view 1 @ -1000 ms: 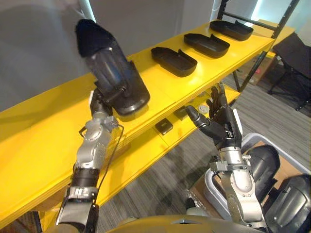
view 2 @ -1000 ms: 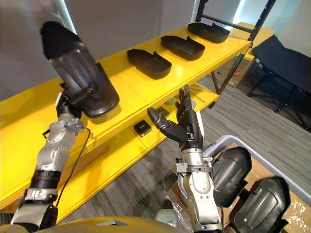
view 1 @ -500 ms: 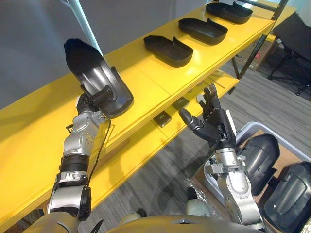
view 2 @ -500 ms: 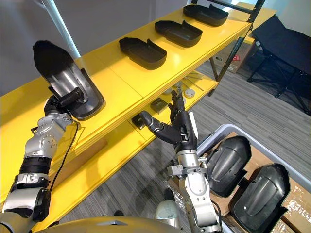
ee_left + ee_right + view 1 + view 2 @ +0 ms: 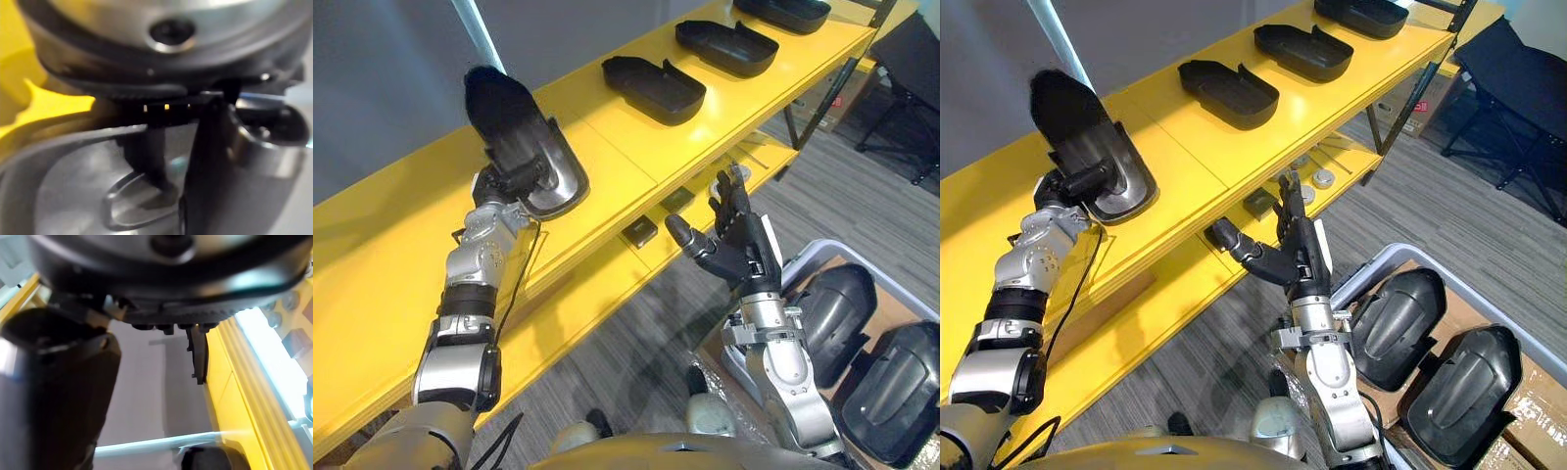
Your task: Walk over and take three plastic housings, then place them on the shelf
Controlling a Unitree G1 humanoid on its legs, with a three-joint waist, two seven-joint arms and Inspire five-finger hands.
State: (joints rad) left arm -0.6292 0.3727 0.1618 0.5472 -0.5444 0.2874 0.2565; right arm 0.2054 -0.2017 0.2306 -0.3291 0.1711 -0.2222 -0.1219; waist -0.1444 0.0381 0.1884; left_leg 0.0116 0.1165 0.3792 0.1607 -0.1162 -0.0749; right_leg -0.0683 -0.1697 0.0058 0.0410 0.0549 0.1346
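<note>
Housing (image 5: pixel 514 132) tipped closer to shelf (image 5: pixel 607 137) — left hand (image 5: pixel 494 185) clamps it; right hand (image 5: pixel 744 257) spread.

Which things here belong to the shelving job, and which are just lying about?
Job: held housing in left hand, tilted over top shelf; three shelved housings; binned housings in grey bin; right hand, open.
Lying about: small black boxes and round parts on lower shelf; black chair.

— What's on the carpet (image 5: pixel 1489 225)?
— A black chair (image 5: pixel 1518 93) at its far right corner, a cardboard box (image 5: pixel 1427 110) just left of it.
— Nearer?
— A grey bin (image 5: pixel 1366 269) by the right edge, brown cardboard (image 5: pixel 1538 421) inside it.
</note>
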